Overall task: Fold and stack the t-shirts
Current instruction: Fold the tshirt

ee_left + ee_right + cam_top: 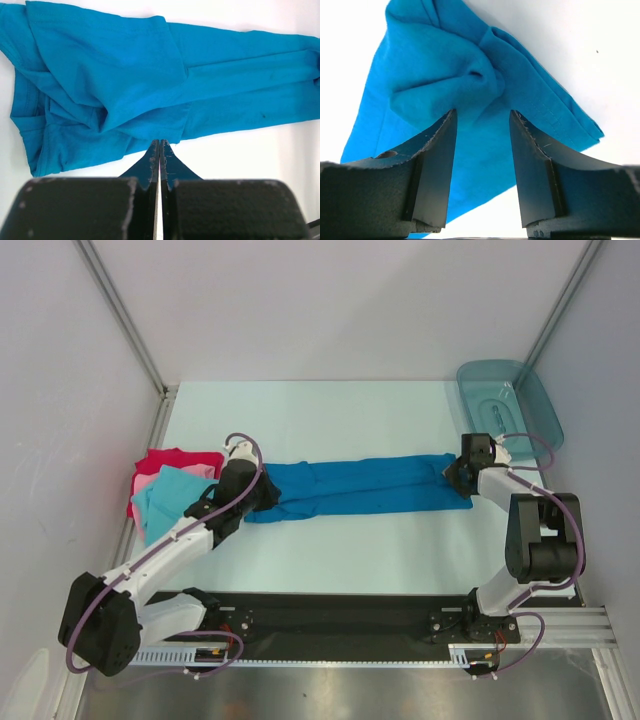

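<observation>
Right wrist: parted right fingers (pixel 436 165) straddle the bunched blue t-shirt (pixel 440 80).

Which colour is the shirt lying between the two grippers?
The shirt is medium blue; left wrist view.

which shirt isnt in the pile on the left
The medium blue t-shirt, spread out long by itself; the turquoise, pink and red ones are heaped together.

The top view looks down from above and behind both arms over the whole surface (pixel 350 560). One wrist view sits close behind the left pincer (pixel 160 149), the other behind the right pincer (pixel 482 120), each facing out past its tips. All three share the blue shirt (pixel 350 488).
</observation>
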`<state>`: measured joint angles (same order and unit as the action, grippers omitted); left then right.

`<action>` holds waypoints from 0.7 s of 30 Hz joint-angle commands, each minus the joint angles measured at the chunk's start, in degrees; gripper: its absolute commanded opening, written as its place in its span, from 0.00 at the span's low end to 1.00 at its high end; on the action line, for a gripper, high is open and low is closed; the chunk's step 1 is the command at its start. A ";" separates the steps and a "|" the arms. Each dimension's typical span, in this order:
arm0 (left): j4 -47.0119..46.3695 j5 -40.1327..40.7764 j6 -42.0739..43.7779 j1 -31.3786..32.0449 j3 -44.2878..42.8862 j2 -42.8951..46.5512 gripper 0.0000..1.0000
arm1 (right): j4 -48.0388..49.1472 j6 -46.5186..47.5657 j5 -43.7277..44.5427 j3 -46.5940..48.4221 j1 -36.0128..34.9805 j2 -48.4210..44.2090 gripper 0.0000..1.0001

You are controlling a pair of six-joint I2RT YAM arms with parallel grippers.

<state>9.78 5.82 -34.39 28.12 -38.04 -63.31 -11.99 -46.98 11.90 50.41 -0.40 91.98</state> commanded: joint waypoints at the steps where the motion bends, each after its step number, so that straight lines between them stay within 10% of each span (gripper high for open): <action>1: -0.90 0.50 1.26 0.45 -0.90 1.70 0.00 | 2.58 -0.74 0.40 1.35 -0.04 0.39 0.51; 21: 0.24 1.21 2.05 0.45 -1.16 2.49 0.00 | 6.28 -0.57 0.05 5.48 -0.65 6.27 0.49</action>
<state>10.46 5.91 -33.85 28.12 -38.04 -62.02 -6.96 -47.55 11.29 52.80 -0.67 97.38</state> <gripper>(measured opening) 0.005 0.494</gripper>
